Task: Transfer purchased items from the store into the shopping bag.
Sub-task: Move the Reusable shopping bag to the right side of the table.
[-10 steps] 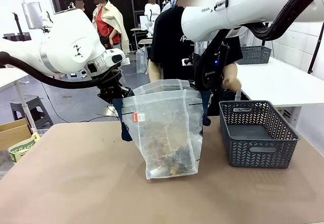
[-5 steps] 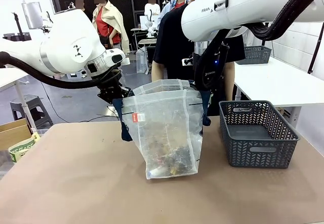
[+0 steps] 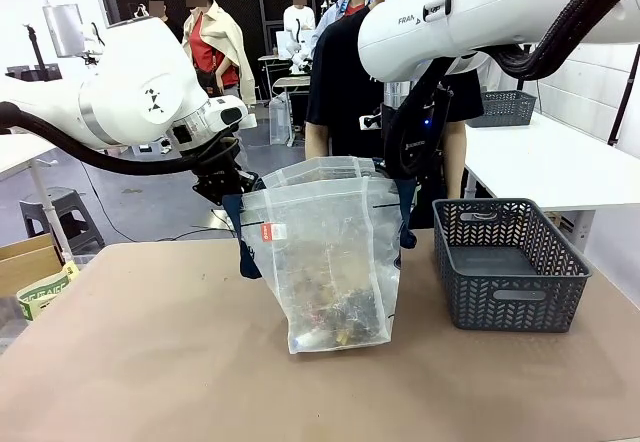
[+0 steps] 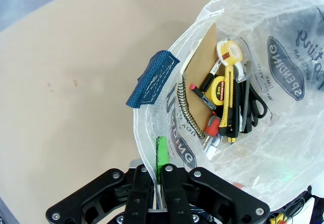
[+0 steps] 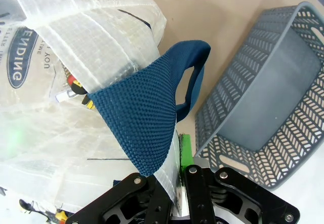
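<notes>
Shopping bag stands upright near the middle of the brown tabletop, its mouth spread wide between the two arms. The left gripper is clamped on the bag's rim. The wrist view shows its green pads pressed together with the translucent film pinched between them, just beside a navy strap handle that folds outward. The right gripper is clamped on the opposite rim, the film caught between its fingers, and the other navy strap loops up right in front of it.

The purchased items lie inside the bag at the bottom — a brown spiral-bound notebook leaning against the wall, with a yellow tape measure, a yellow utility knife and black scissors bunched beside it.

The dark grey basket sits on the tabletop just to the right of the bag, not touching it. A person in a black shirt stands at the far side — behind the bag.
</notes>
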### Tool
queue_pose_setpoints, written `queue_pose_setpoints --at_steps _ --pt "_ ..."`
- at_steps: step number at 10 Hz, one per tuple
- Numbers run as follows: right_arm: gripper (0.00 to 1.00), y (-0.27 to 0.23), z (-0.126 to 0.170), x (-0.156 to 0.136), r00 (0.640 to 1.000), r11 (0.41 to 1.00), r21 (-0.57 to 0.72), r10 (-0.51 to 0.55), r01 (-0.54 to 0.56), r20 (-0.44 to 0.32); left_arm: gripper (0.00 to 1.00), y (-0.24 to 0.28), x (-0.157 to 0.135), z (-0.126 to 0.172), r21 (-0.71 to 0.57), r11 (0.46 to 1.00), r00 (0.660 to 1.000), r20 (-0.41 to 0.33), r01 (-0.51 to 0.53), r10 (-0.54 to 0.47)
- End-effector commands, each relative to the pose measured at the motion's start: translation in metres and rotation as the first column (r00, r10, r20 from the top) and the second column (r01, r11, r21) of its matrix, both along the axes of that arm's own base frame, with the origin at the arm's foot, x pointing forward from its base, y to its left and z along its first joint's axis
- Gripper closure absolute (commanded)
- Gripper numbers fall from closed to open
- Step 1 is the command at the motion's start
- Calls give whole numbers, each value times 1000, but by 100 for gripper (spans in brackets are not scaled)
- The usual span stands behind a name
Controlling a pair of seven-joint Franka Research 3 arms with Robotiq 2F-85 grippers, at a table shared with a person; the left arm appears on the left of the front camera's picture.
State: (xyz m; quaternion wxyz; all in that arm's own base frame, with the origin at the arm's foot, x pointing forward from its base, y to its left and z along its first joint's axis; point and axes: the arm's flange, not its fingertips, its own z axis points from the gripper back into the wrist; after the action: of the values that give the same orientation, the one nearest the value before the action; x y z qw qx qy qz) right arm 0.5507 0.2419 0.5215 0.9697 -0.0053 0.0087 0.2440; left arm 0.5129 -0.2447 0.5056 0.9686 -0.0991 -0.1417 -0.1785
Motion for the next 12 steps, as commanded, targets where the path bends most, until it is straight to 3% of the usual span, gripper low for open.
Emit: queue_pose_setpoints --at_steps 1,12 --pt "100 -1 1 0 1000 1000 0 0 0 1 100 2 -4 0 -1 1000 1000 1 -11 11" --pt "100 -1 1 0 1000 1000 0 0 0 1 100 2 -4 0 -1 1000 1000 1 -11 11"
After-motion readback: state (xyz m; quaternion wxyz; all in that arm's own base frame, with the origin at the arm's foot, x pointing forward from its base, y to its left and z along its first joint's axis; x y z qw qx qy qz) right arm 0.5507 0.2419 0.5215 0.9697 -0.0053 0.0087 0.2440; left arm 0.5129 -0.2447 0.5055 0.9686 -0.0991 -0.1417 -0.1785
